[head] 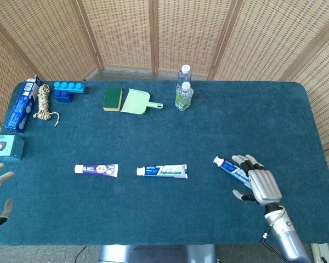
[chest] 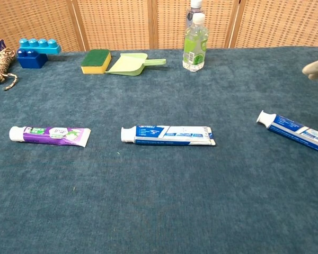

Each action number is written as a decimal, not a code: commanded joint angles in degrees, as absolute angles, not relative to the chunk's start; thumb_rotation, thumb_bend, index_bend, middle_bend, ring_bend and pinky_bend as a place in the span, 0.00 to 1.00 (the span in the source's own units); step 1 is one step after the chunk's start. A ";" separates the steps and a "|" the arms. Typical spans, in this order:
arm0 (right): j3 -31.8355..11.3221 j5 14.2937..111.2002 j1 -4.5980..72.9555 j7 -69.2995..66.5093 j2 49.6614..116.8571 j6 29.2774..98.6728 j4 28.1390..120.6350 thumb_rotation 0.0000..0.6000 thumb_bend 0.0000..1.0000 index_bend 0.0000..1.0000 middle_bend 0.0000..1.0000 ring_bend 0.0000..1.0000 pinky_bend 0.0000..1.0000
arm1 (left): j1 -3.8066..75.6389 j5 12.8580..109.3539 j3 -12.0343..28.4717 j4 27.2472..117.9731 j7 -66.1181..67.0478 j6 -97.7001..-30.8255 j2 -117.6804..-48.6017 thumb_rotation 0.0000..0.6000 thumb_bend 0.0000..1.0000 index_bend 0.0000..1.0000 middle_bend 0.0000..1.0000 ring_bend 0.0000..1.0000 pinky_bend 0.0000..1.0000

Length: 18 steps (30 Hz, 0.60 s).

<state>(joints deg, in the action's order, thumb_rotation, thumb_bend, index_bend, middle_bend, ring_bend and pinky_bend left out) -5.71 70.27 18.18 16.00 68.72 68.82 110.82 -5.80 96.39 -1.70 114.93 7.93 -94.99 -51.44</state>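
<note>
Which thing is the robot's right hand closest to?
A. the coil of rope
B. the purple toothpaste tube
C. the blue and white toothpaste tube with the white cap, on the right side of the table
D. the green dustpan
C: in the head view the right hand lies over the tail end of the blue and white toothpaste tube, far from the other things.

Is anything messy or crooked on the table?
Only one thing stands out: the blue toothpaste tube by the right hand lies slanted, while the purple tube and the middle tube lie straight in a row. Nothing looks spilled or broken.
</note>
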 commanded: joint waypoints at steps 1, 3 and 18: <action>-6.96 66.40 20.24 20.17 71.28 67.61 109.71 1.00 0.17 0.06 0.13 0.04 0.21 | -5.39 96.40 -1.37 115.34 8.23 -94.74 -51.09 1.00 0.44 0.20 0.11 0.07 0.12; -7.40 64.53 21.06 21.83 72.60 67.30 108.86 1.00 0.16 0.05 0.12 0.03 0.21 | -5.09 96.28 -1.15 115.66 8.43 -94.49 -50.89 1.00 0.44 0.20 0.11 0.07 0.12; -8.37 57.67 26.02 30.93 82.18 66.93 96.17 1.00 0.16 0.00 0.02 0.00 0.18 | -4.17 95.75 -0.89 117.24 10.28 -93.31 -50.74 1.00 0.44 0.20 0.11 0.07 0.11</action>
